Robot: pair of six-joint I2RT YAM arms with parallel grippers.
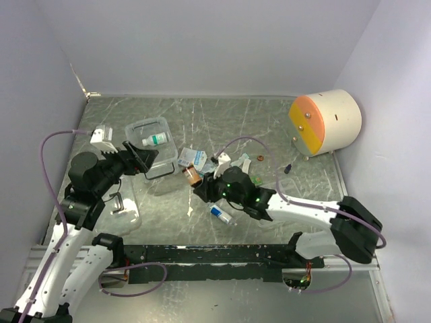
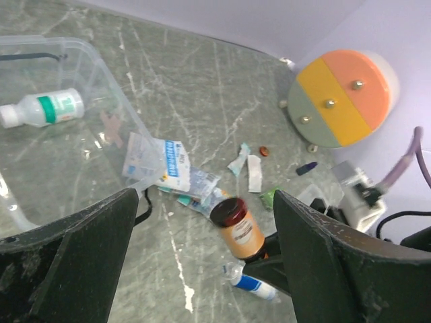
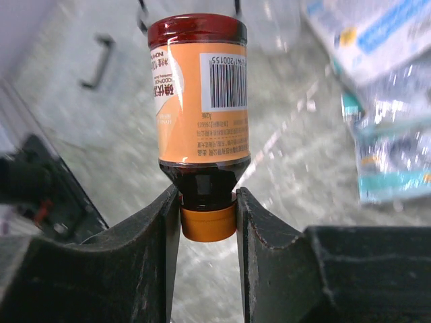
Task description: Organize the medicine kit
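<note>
Brown bottle (image 3: 202, 101), probably light, rigid, slick: right gripper (image 3: 207, 202) pinches its narrow neck at the cap; left gripper (image 2: 205, 198) spread, empty.

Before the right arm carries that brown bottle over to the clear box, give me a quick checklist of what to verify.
1. Grip: right tool shut on the brown bottle at its neck, beside the orange cap: ok.
2. Bottle lifted off the table: ok.
3. Clear box open on top: ok.
4. Room inside: only a white bottle lies there: ok.
5. Way to the box: left tool, open and empty, hangs by its near edge: not ok.
</note>
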